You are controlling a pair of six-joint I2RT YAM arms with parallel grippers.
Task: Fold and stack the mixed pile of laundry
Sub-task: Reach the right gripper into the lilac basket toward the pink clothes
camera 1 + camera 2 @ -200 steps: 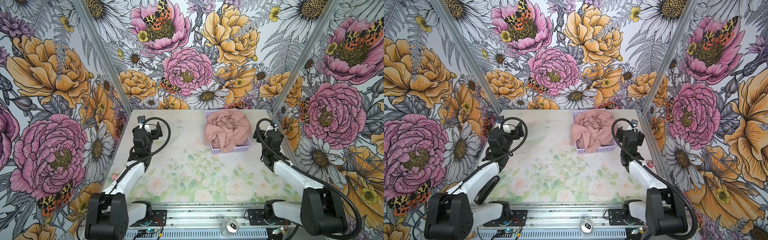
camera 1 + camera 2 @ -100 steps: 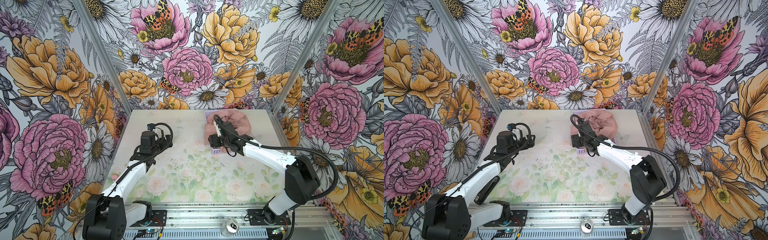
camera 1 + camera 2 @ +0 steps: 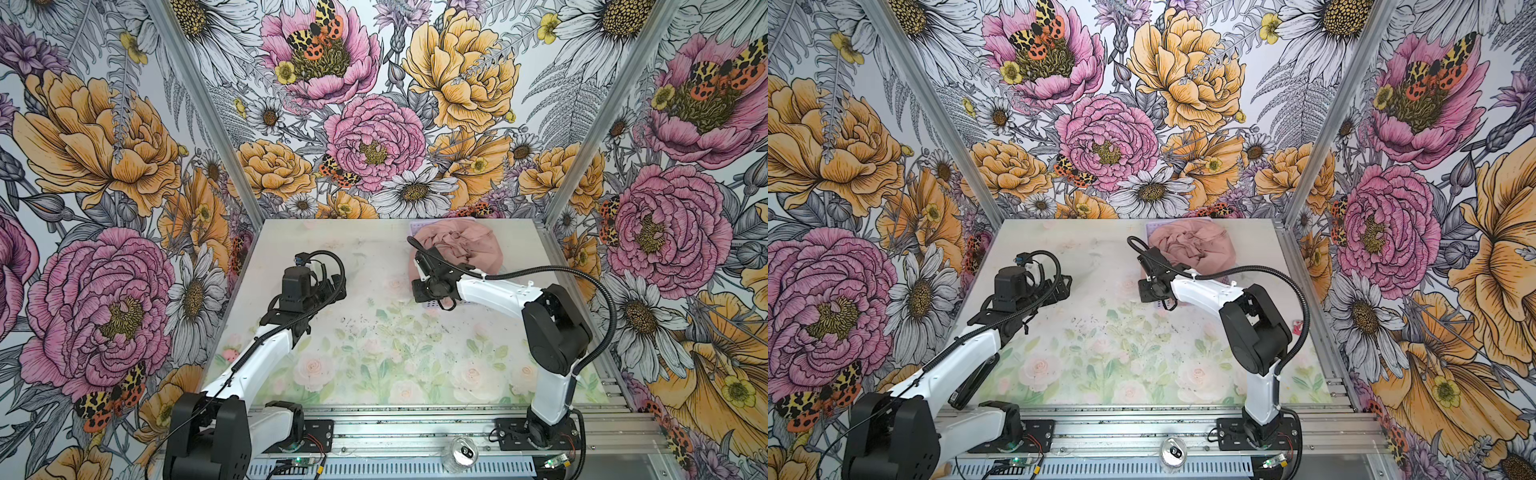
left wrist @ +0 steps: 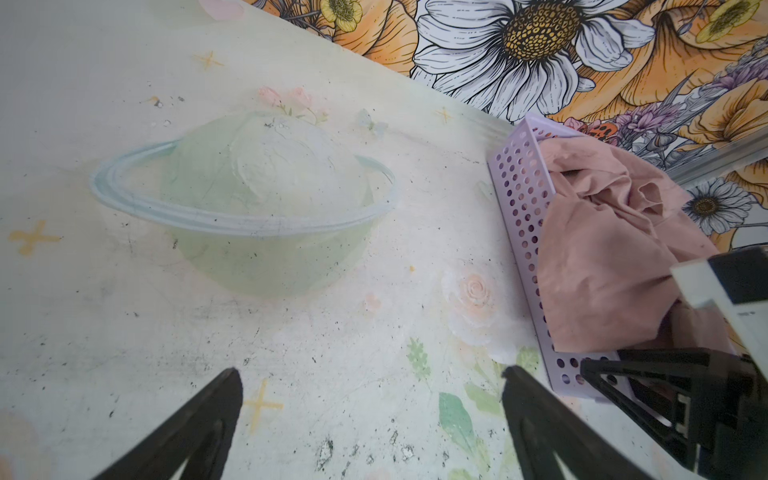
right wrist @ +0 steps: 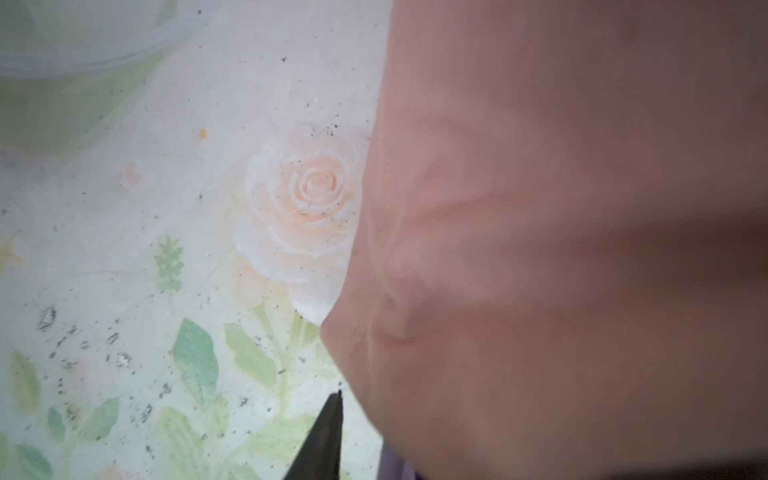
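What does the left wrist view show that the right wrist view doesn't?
Left wrist only: the lavender basket with its perforated wall, the pink laundry heaped in it, the wide-open left gripper over bare table, and the right gripper by the basket. Right wrist only: one finger beside close, blurred cloth. Both: pink cloth, painted rose.

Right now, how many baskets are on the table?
1: a lavender perforated basket at the table's far edge, right of centre, heaped with pink laundry. More could hide behind the arms.
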